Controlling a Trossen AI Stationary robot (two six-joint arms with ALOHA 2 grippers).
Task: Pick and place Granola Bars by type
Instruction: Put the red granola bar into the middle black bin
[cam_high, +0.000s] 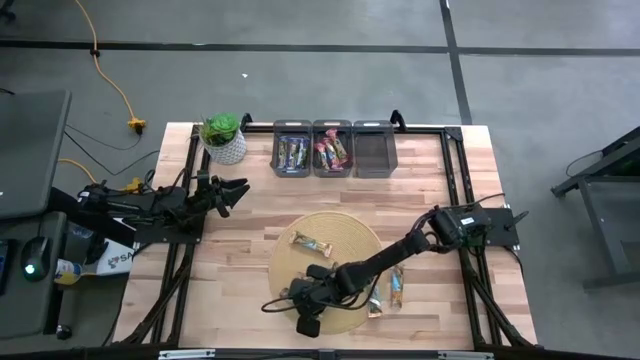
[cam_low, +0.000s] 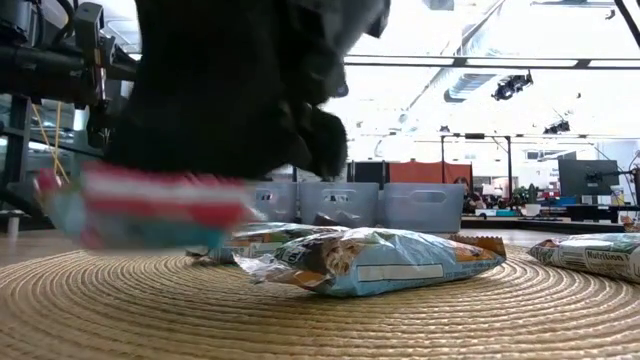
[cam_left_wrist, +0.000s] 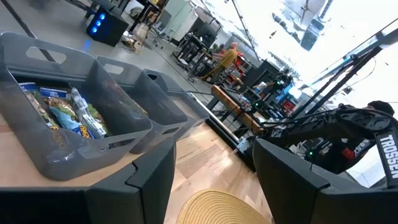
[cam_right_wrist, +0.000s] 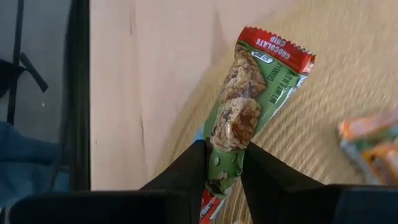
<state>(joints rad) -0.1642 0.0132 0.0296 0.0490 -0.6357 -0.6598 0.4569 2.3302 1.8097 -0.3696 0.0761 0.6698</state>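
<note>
From above, the right gripper (cam_high: 308, 318) reaches down over the near edge of the round woven straw mat (cam_high: 345, 240), which lies on a pale butcher-block table (cam_high: 250, 230). One wrapped bar (cam_high: 311, 242) lies flat on the mat's far side, and two more (cam_high: 398, 288) sit at its right rim. Three grey plastic bins (cam_high: 333, 148) stand side by side along the far edge; the left two hold bars. The left gripper (cam_high: 232, 192) waits near a potted plant (cam_high: 223, 137).

At table height, a crinkled, shiny light-blue bar (cam_low: 385, 262) rests on the coiled straw, and a red-and-teal wrapper (cam_low: 150, 210) hangs blurred under the dark gripper.

From the left wrist, the two blunt matte fingers (cam_left_wrist: 146, 180) stand well apart with nothing between them.

From the right wrist, the fingers (cam_right_wrist: 186, 171) pinch the end of a green granola bar (cam_right_wrist: 249, 106) with a red serrated end, held just above the mat.
</note>
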